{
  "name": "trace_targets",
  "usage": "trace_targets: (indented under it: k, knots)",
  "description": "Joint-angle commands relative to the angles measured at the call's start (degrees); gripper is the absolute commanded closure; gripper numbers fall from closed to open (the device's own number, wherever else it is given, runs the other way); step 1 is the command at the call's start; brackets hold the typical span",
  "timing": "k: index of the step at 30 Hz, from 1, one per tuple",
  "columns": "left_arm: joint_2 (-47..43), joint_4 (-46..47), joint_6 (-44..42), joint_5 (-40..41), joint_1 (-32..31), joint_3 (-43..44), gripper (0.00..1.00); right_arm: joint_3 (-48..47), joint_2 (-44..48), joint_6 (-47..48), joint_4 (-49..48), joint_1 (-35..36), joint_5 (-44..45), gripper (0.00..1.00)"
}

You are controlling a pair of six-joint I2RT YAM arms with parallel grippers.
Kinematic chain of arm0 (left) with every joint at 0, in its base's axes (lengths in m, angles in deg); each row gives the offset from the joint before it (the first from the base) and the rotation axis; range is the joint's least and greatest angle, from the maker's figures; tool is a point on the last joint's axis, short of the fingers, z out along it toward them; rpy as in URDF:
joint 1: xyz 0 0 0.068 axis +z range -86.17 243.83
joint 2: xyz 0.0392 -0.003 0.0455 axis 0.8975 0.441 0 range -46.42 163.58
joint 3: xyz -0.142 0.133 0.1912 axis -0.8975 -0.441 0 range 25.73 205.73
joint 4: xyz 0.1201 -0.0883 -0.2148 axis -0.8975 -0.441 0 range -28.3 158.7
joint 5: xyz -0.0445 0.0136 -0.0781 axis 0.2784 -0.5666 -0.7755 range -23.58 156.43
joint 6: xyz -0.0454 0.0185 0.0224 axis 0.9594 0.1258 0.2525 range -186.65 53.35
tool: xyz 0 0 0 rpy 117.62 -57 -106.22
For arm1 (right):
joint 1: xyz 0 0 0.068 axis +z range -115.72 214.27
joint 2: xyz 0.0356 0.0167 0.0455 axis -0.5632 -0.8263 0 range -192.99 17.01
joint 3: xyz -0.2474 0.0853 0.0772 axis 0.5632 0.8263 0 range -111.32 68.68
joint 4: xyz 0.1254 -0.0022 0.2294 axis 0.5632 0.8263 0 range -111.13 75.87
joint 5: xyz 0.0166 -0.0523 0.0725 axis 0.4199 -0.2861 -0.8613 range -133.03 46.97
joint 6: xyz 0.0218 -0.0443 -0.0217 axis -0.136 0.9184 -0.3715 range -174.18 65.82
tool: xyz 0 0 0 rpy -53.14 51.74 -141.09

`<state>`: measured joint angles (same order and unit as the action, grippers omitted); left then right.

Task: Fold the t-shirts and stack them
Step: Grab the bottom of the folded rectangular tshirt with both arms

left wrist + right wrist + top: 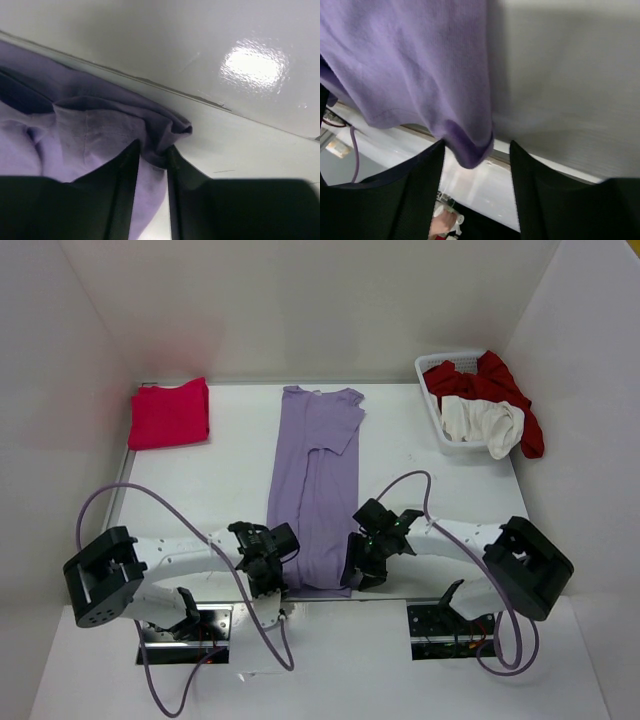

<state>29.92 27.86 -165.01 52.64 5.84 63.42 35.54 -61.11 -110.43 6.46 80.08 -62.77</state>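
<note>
- Long lavender purple cloth t-shirt: soft matt knit with fine ribbing and a stitched hem.
- White table top: smooth and glossy, with bright glare toward 1 o'clock in the left wrist view.
- Right gripper, black fingers: matt, finely grained plastic.
- Folded magenta-pink cloth t-shirt, 10 o'clock: matt.
- White plastic lattice basket, 2 o'clock: smooth with a faint sheen.

Two white arms, the left arm and the right arm, have chunky black joints and black fingers. A thin purple cable loops from each. Shiny metal plates hold them at the near edge of the table.
</note>
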Motion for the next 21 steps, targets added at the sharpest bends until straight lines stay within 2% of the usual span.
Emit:
trace_targets:
  k: [1,3,4,9,12,13,15,21]
  knots:
    - [4.3,1.4,5.0,-3.6,-0.4,1.5,0.71,-1.6,-1.8,0.0,-4.1,-0.3,-2.7,0.42]
    - [4.3,1.4,5.6,-3.0,-0.4,2.0,0.75,-1.6,-3.3,0.6,-4.1,-0.3,-4.0,0.5]
    - [4.3,1.4,6.3,-3.0,-0.4,2.0,0.76,-1.6,-3.3,0.6,-4.7,-0.3,-4.8,0.6]
    - [5.0,2.4,11.8,-6.0,-0.4,3.4,0.88,-2.2,-5.1,2.5,-4.7,-0.3,-7.3,0.68]
    - [6.2,2.4,16.4,-6.5,-0.4,4.9,0.9,-1.6,-5.7,2.5,-4.8,-0.3,-7.8,0.81]
    - [6.2,2.4,17.4,-6.5,-0.4,4.9,0.9,-1.6,-5.7,2.5,-4.8,-0.3,-7.8,0.91]
    - [6.2,2.4,20.0,-6.5,-0.4,5.5,0.92,-2.4,-5.7,2.5,-4.8,-0.3,-7.1,1.0]
    - [4.4,-1.1,25.8,-7.1,4.6,11.3,0.94,-9.0,-1.0,6.2,4.5,-4.5,-4.2,1.0]
